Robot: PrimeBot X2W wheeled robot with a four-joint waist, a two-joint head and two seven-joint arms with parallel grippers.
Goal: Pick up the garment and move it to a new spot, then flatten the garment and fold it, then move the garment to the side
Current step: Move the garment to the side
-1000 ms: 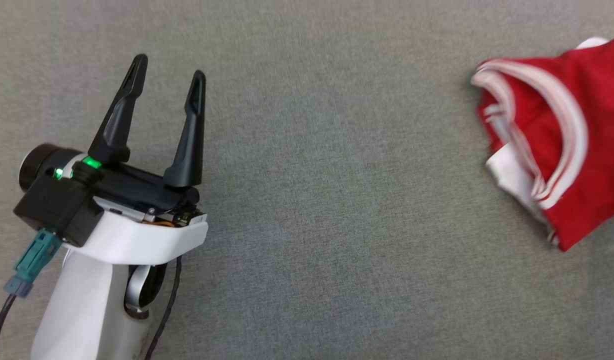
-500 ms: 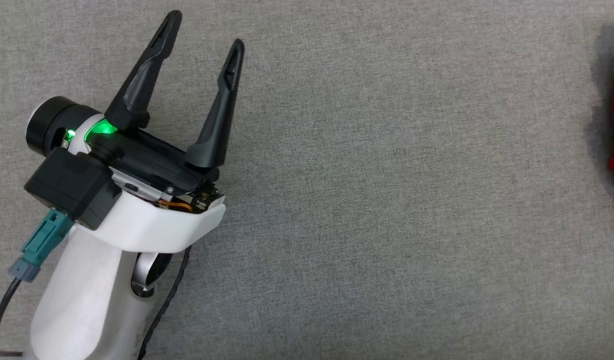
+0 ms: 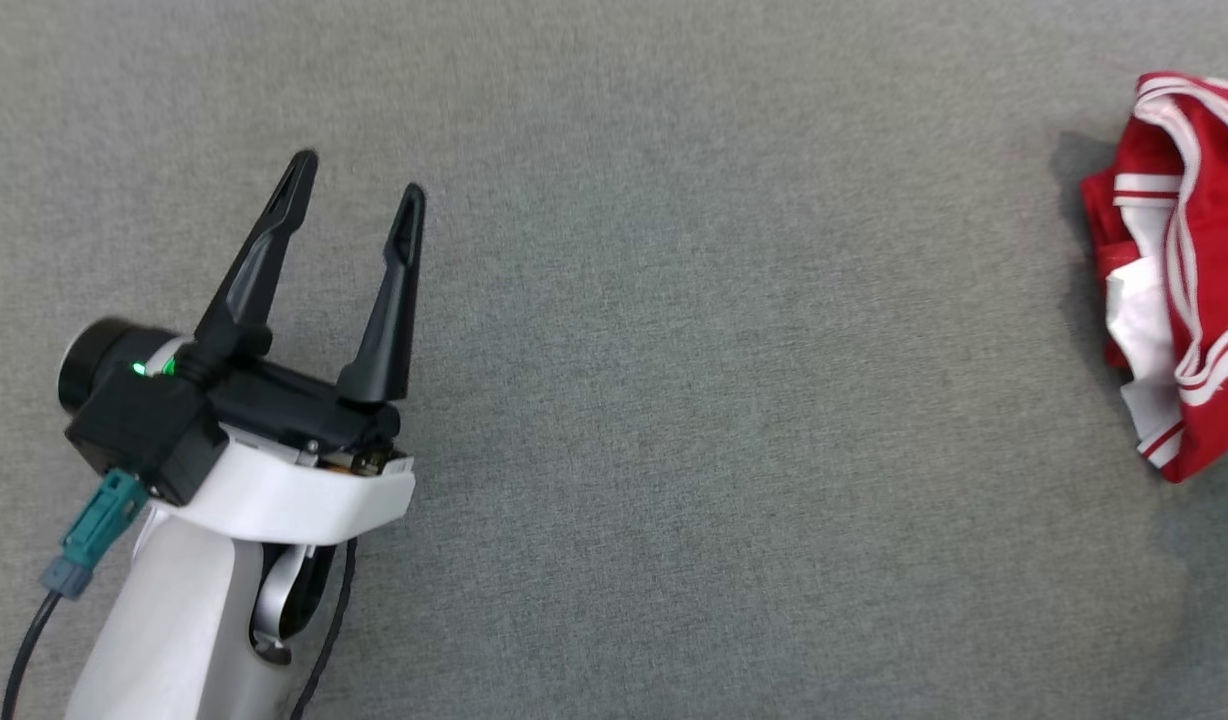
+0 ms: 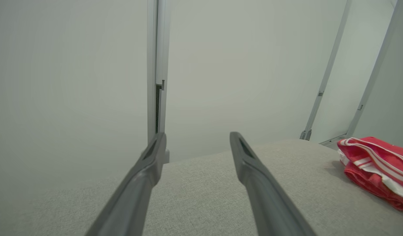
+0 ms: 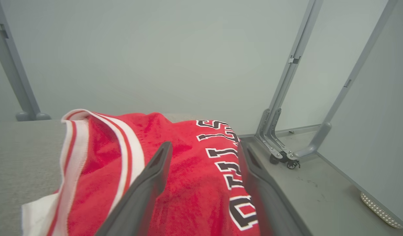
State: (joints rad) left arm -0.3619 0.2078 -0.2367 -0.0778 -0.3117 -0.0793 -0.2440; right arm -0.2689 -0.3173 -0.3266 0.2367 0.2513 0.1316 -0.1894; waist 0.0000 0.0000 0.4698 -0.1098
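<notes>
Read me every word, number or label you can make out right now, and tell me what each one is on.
"BULLS": black, white-edged letters running sideways on the red garment; the first letter is partly behind the right tool, so it is a best guess.
Nothing else bears readable text.

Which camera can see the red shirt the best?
The right wrist view: the red shirt sits close up, showing white stripes and black lettering. The head view has it bunched at the right edge, cut off. The left wrist view shows it small and far.
</notes>
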